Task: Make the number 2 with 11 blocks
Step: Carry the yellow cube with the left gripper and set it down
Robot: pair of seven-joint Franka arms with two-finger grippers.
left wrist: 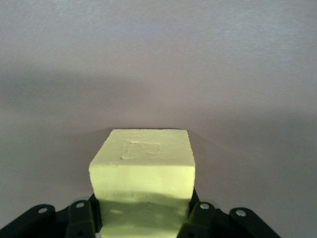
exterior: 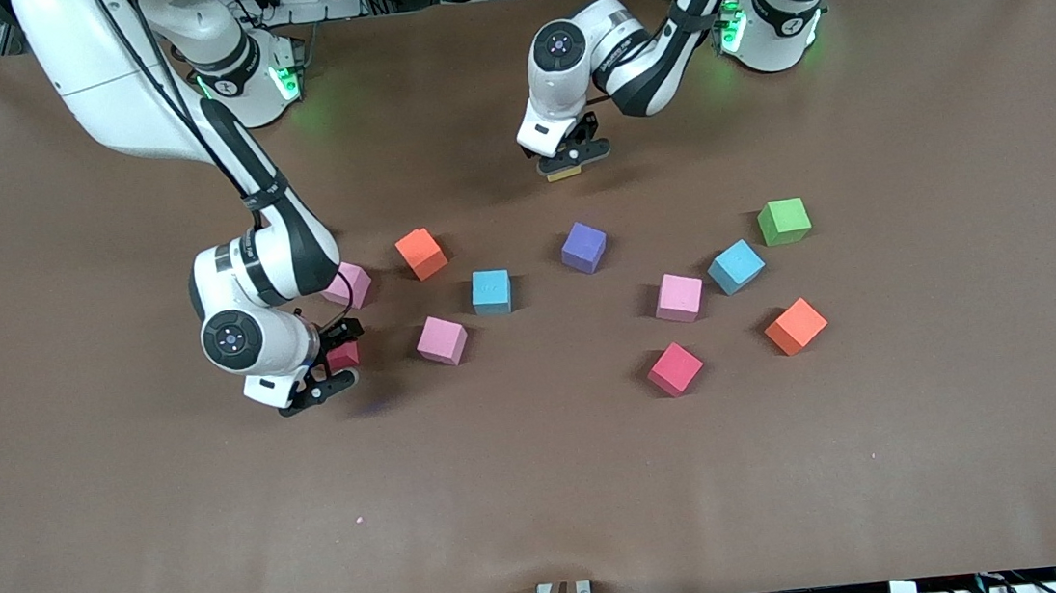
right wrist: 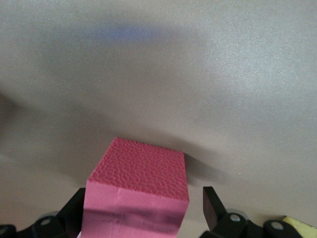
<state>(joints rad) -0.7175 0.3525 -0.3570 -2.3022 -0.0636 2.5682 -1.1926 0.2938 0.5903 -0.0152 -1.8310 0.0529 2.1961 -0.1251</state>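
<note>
The blocks are small matte foam cubes, so they are probably very light, a little squashy and grippy rather than slick; the sensible hold is across two flat opposite faces, squarely and without much squeeze, since foam dents and a corner grip would twist. No number 2 exists yet. The purple cube point(exterior: 583, 248) sits mid-table, and the others lie loose and apart around it: a blue cube point(exterior: 491, 292) and a pink cube point(exterior: 441, 341) nearer the camera toward the right arm's end, an orange cube point(exterior: 420, 254) beside them, another pink point(exterior: 679, 297), blue point(exterior: 735, 267), red point(exterior: 674, 369) and orange point(exterior: 795, 326) toward the left arm's end, with the green cube point(exterior: 783, 221) that is not needed. The left gripper point(exterior: 570, 163) is clamped on the yellow cube point(left wrist: 142, 173) by its side faces, just over the table point(exterior: 547, 488) and farther from the camera than the purple cube. The right gripper point(exterior: 331, 359) straddles a red cube point(right wrist: 138, 191), one finger clearly off it, beside a third pink cube point(exterior: 349, 284).
</note>
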